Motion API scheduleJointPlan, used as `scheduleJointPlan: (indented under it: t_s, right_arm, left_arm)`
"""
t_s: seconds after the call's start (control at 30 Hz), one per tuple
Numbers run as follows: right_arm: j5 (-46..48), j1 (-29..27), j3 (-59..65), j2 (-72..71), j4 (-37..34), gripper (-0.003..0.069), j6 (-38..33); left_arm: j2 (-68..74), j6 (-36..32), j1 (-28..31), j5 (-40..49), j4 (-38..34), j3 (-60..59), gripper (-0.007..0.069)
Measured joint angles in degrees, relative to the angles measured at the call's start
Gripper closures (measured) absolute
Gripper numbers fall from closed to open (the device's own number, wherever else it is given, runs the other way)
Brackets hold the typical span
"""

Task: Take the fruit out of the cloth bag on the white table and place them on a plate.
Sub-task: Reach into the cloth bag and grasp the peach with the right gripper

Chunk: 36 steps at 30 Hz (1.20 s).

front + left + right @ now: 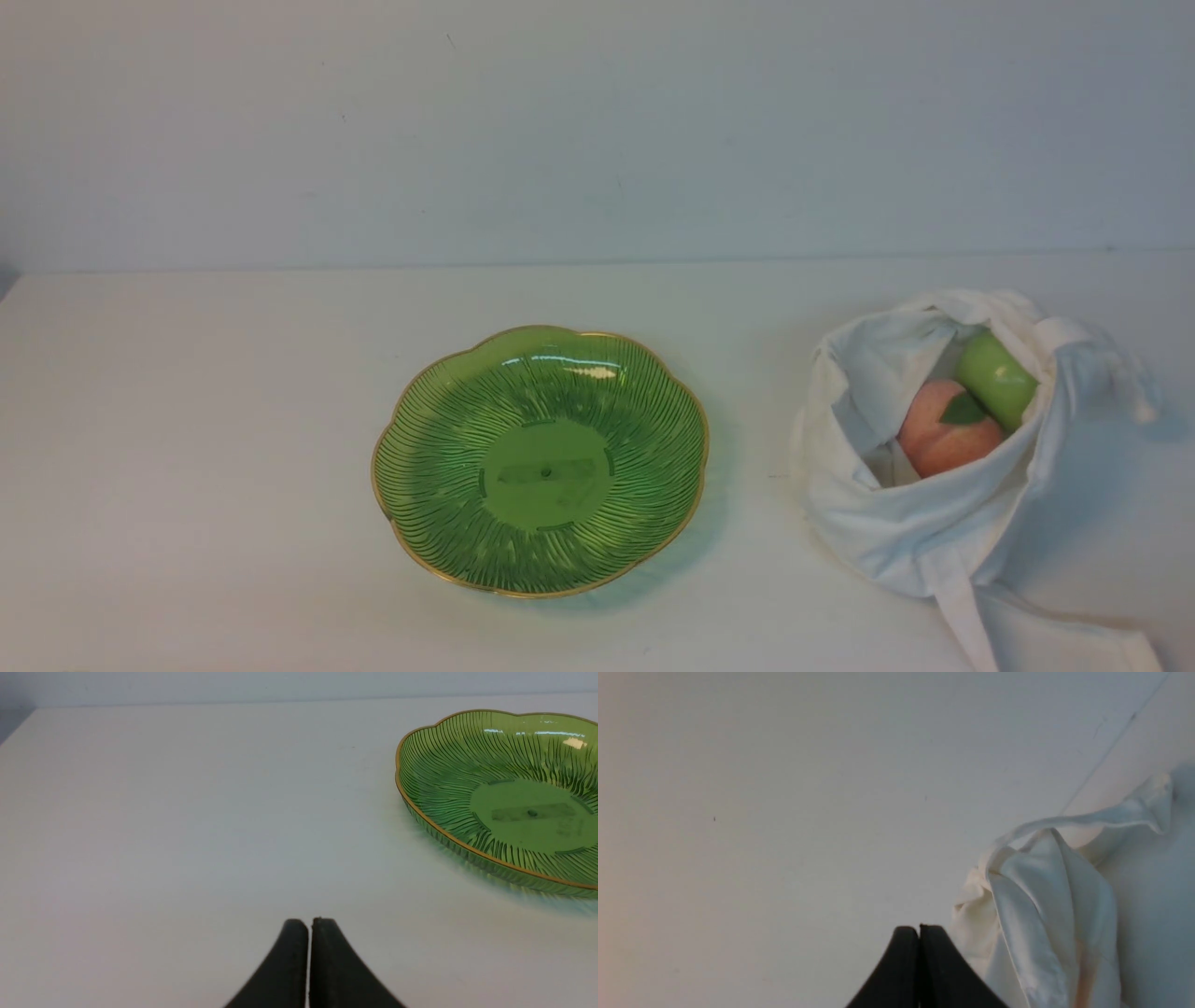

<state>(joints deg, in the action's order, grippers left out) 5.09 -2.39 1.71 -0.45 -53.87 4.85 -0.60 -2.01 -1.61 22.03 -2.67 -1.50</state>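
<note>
Left tool [309, 923]: pressed together, empty, over the bare surface [140, 835] near the plate [448, 765]
Right tool [919, 928]: pressed together, empty, just beside the cloth bag [1041, 914]
Peach [943, 434], apple [997, 378]: touching, inside the cloth bag's open mouth
Risk: loose cloth likely gets pinched with the peach, dragging the cloth bag along

Bare counter [187, 467] left of plate [439, 448] and between plate and cloth bag [896, 532]; bag mouth open upward (peach [938, 439], apple [999, 378] exposed), fabric folds crowd its rim.
</note>
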Motion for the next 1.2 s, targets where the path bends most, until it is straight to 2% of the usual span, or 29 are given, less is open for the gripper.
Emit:
scheduleJointPlan:
  t_s: [0.1, 0.27, 0.33, 0.53, 0.57, 0.67, 0.87, 0.93, 0.97, 1.0, 1.1, 1.2]
  right_arm:
    - [0.27, 0.00, -1.51, 0.00, -1.73, 0.0674, -1.49]
    - [8.58, 0.00, -17.20, 2.47, 2.53, 0.0674, -13.70]
    - [15.98, 0.00, -27.35, 9.04, 5.91, 0.0674, -20.59]
    - [41.64, 0.00, -47.48, 34.46, 15.63, 0.0674, -24.87]
    - [43.14, 0.00, -48.76, 35.41, 16.06, 0.0674, -24.88]
    - [51.47, 0.00, -58.92, 51.83, 24.07, 0.0673, -26.22]
    - [54.72, 0.76, -68.94, 68.86, 30.08, 0.0670, -27.40]
    - [54.72, 3.02, -71.63, 74.40, 31.88, 0.0670, -27.40]
    - [54.79, 6.24, -74.11, 79.70, 34.41, 0.0669, -26.55]
    - [54.79, 6.24, -74.11, 80.23, 34.70, 0.0669, -26.35]
    - [54.79, 10.35, -76.66, 87.05, 39.82, 0.0666, -23.01]
    - [54.92, 13.76, -79.50, 94.35, 46.30, 0.0657, -13.92]
  left_arm:
    - [0.00, 0.00, 0.00, 0.00, 0.00, 0.00, 0.0632]
    - [0.00, 0.00, 0.00, 0.00, 0.00, 0.00, 0.0632]
    - [0.00, 0.00, 0.00, 0.00, 0.00, 0.00, 0.0632]
    - [0.00, 0.00, 0.00, 0.00, 0.00, 0.00, 0.0632]
    - [0.00, 0.00, 0.00, 0.00, 0.00, 0.00, 0.0632]
    - [0.00, 0.00, 0.00, 0.00, 0.00, 0.00, 0.0632]
    - [0.00, 0.00, 0.00, 0.00, 0.00, 0.00, 0.0632]
    - [0.00, 0.00, 0.00, 0.00, 0.00, 0.00, 0.0632]
    - [0.00, 0.00, 0.00, 0.00, 0.00, 0.00, 0.0632]
    - [0.00, 0.00, 0.00, 0.00, 0.00, 0.00, 0.0632]
    - [0.00, 0.00, 0.00, 0.00, 0.00, 0.00, 0.0632]
    - [0.00, 0.00, 0.00, 0.00, 0.00, 0.00, 0.0632]
